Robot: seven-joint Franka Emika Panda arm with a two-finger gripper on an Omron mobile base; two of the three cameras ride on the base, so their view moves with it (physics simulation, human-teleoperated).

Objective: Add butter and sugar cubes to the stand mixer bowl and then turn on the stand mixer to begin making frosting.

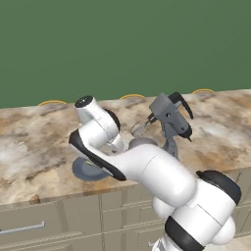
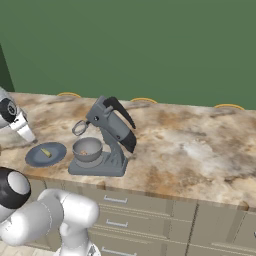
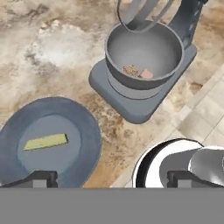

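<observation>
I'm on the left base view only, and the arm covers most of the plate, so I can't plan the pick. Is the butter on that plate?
Observer: Yes. The butter lies flat near the middle of the plate.
Operator: Is anything in the bowl?
Observer: The bowl holds a few small brownish bits and one pinkish cube at its bottom.
Operator: And the tool?
Observer: The tool is open and holds nothing. It looks down on the plate and bowl.
</observation>
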